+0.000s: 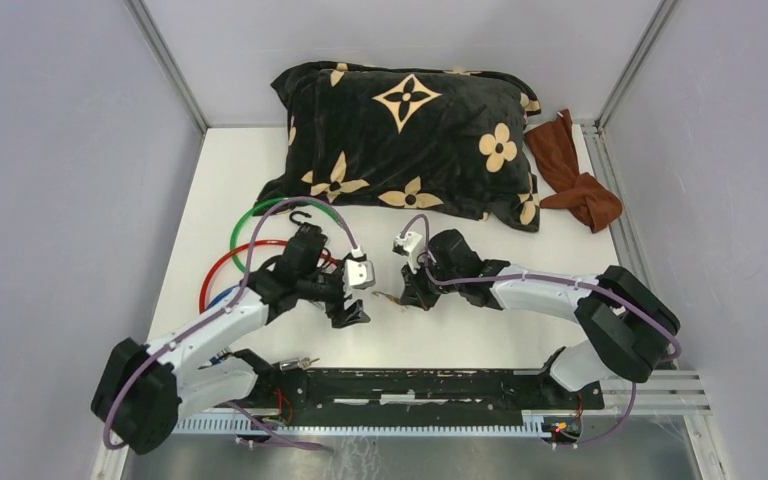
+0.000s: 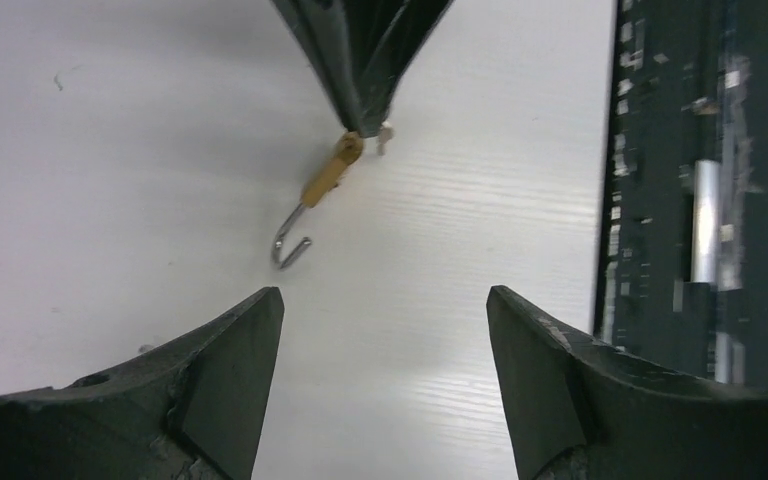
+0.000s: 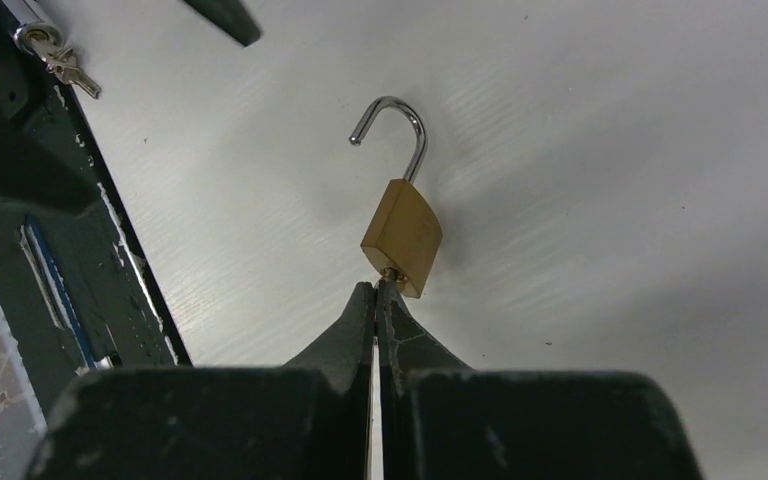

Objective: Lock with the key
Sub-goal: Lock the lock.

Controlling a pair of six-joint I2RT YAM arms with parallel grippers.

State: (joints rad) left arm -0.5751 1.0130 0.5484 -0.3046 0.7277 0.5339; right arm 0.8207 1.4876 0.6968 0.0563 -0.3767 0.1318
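Observation:
A small brass padlock (image 3: pixel 403 235) is held just above the white table with its steel shackle (image 3: pixel 400 125) swung open. My right gripper (image 3: pixel 375 290) is shut on the key (image 3: pixel 390 272), which sits in the bottom of the lock body; only a sliver of the key shows. In the top view the padlock (image 1: pixel 385 297) is between the two grippers. My left gripper (image 2: pixel 385 310) is open and empty, a short way from the padlock (image 2: pixel 325 180), with the shackle end pointing towards it. The right gripper's fingers (image 2: pixel 360 60) show above the lock in the left wrist view.
A black flowered pillow (image 1: pixel 410 130) and a brown cloth (image 1: pixel 575 170) lie at the back. Green, red and blue rings (image 1: pixel 250 250) lie under the left arm. A second set of keys (image 3: pixel 60 60) rests on the white table beside the black base strip (image 1: pixel 420 385) at the near edge.

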